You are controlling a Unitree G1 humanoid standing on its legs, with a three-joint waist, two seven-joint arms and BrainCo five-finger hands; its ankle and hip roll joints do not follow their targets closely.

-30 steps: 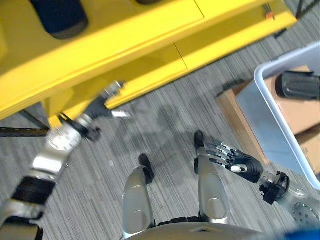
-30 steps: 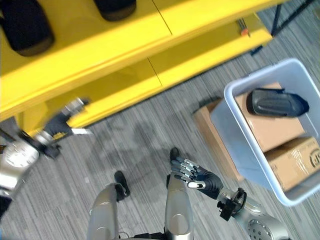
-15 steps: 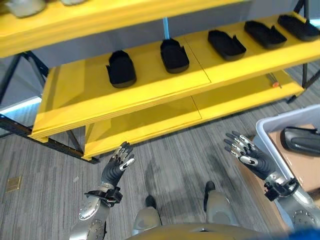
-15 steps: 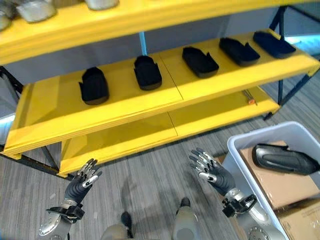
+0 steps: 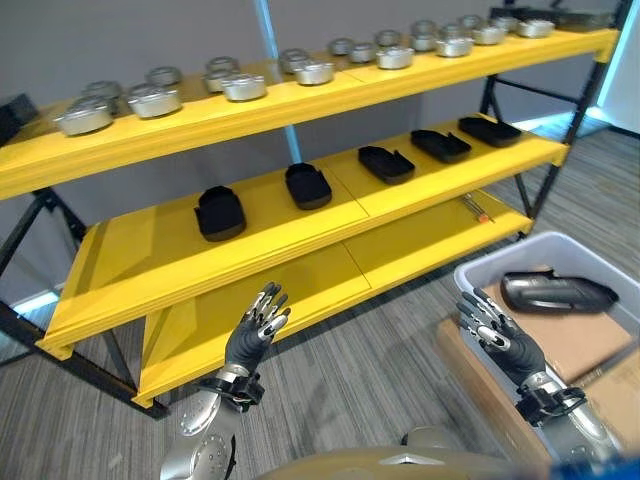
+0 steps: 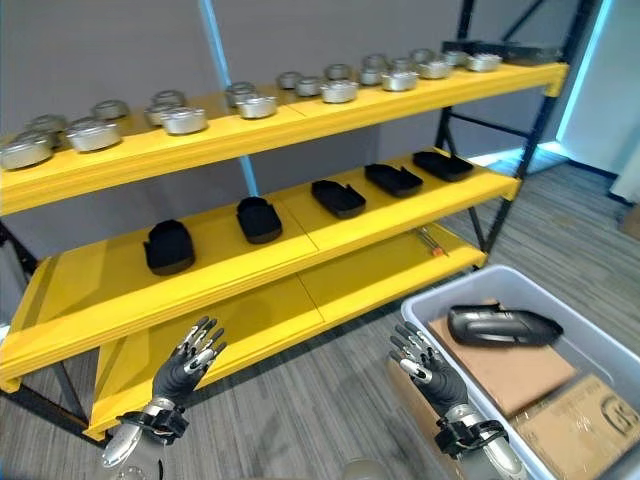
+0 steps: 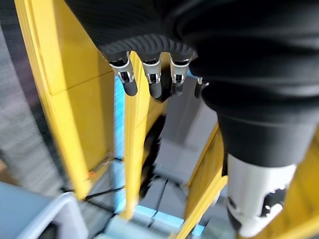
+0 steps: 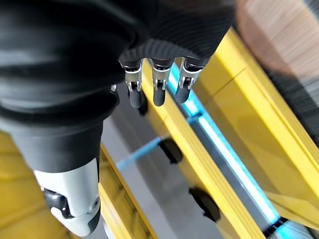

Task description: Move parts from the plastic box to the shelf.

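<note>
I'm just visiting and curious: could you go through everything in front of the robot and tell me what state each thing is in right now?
Left hand: open, fingers straight, holding nothing.
Right hand: open, raised beside the box, holding nothing.
Plastic box: on a cardboard box, lidless.
Black part: lying on cardboard in the box, untouched.
Black parts on middle shelf: set in a row.
Metal tins on top shelf: standing in a row.
</note>
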